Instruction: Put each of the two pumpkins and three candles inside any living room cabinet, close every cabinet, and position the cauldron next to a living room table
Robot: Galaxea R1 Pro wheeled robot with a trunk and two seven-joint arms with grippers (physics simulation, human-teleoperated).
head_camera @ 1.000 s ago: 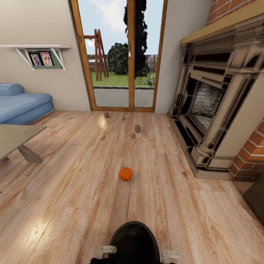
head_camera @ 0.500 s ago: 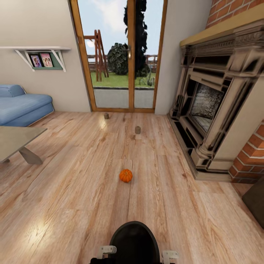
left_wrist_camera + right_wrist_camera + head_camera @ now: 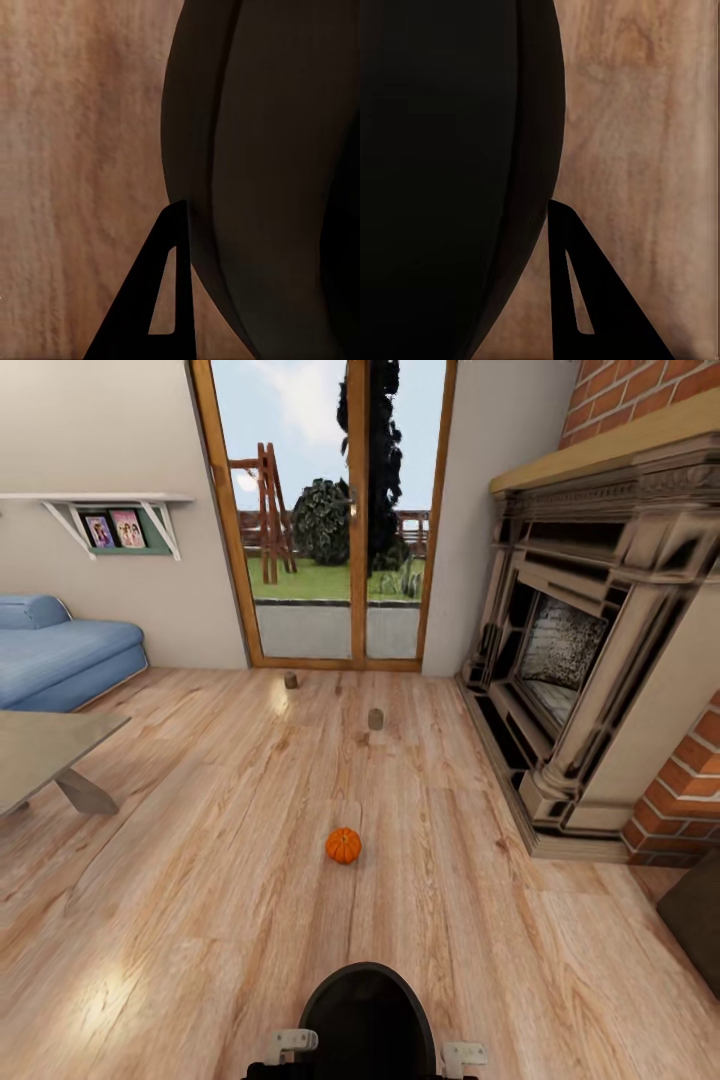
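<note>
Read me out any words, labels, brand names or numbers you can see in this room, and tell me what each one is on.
No readable text anywhere in these views.
The framed pictures on the wall shelf: they show small figures, too blurred to make out any lettering.
The pumpkin, the two candles on the floor, the fireplace and the sofa: no markings visible.

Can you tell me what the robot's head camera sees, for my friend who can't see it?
An orange pumpkin sits on the wooden floor, with two small candles farther off toward a glass door. A blue sofa is left, a fireplace right.
</note>
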